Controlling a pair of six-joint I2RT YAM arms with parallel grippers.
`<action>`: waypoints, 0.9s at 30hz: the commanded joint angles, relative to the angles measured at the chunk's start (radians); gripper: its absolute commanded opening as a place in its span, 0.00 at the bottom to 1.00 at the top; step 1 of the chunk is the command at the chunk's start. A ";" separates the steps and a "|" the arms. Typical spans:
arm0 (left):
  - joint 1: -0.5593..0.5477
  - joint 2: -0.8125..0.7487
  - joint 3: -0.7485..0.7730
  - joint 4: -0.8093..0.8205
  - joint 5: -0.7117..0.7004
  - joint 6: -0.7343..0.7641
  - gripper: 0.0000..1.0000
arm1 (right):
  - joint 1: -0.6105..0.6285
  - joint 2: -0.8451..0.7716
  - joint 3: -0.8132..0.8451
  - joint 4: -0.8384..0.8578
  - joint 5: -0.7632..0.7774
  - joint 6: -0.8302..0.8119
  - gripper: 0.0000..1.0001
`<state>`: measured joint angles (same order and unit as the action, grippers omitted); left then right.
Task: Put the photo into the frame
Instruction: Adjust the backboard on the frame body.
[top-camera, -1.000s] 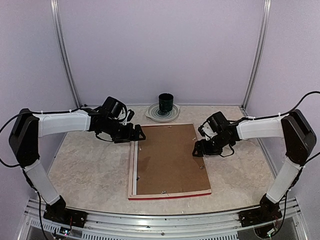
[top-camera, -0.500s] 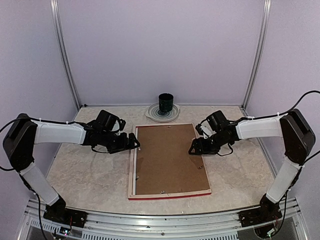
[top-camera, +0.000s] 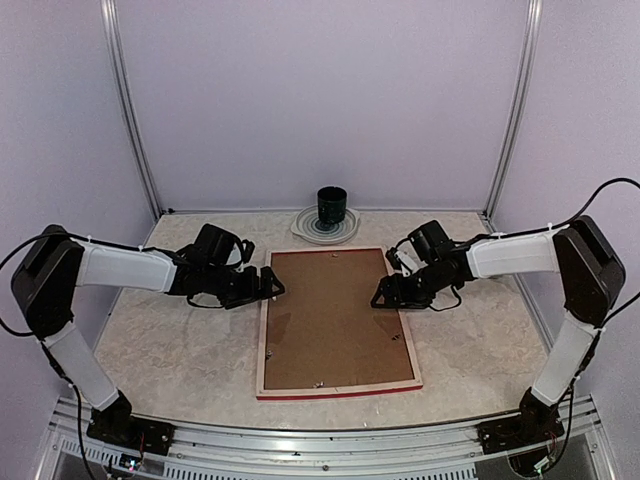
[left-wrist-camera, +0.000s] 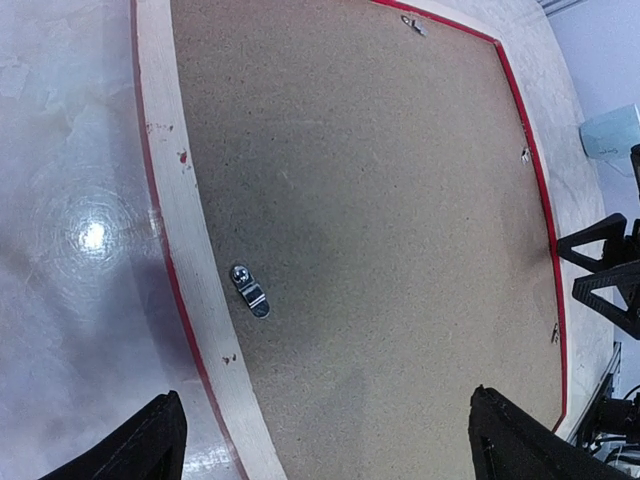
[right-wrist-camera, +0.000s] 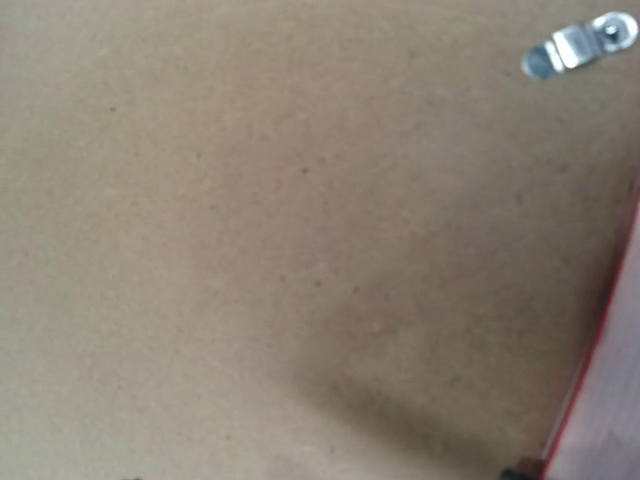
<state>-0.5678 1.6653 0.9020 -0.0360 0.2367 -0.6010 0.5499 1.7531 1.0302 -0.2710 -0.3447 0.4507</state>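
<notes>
The frame (top-camera: 262, 352) lies face down mid-table, pale wood back up and red edge showing along the front. A brown backing board (top-camera: 335, 320) fills it. The photo is hidden. My left gripper (top-camera: 272, 285) hangs open at the frame's upper left edge; in the left wrist view its fingers straddle the pale rail (left-wrist-camera: 180, 250) and the board (left-wrist-camera: 370, 200), holding nothing. My right gripper (top-camera: 383, 293) is low over the board's upper right part, fingers spread, also seen from the left wrist view (left-wrist-camera: 605, 275). The right wrist view shows only board (right-wrist-camera: 250, 200), a metal clip and red edge (right-wrist-camera: 600, 370).
A dark green cup (top-camera: 332, 206) stands on a pale plate (top-camera: 325, 230) at the back, just beyond the frame. Small metal turn clips (left-wrist-camera: 250, 290) sit along the frame's inner edge, one near my right gripper (right-wrist-camera: 580, 45). Walls close in on three sides.
The backing board has slid left and now lies square inside the frame. My right gripper moved left with it. My left gripper dropped lower to the frame's left edge.
</notes>
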 joint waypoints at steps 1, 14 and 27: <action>0.006 0.018 -0.007 0.028 0.018 -0.011 0.97 | 0.014 0.021 0.019 0.006 -0.006 0.006 0.76; -0.040 -0.038 0.034 -0.064 -0.115 0.042 0.99 | 0.039 -0.025 0.052 -0.059 0.078 -0.021 0.75; -0.206 -0.042 -0.005 -0.190 -0.384 0.060 0.99 | 0.073 -0.122 -0.011 -0.122 0.326 -0.030 0.79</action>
<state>-0.7593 1.6424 0.9421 -0.1955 -0.0593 -0.5327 0.6132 1.6970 1.0580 -0.3656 -0.1295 0.4145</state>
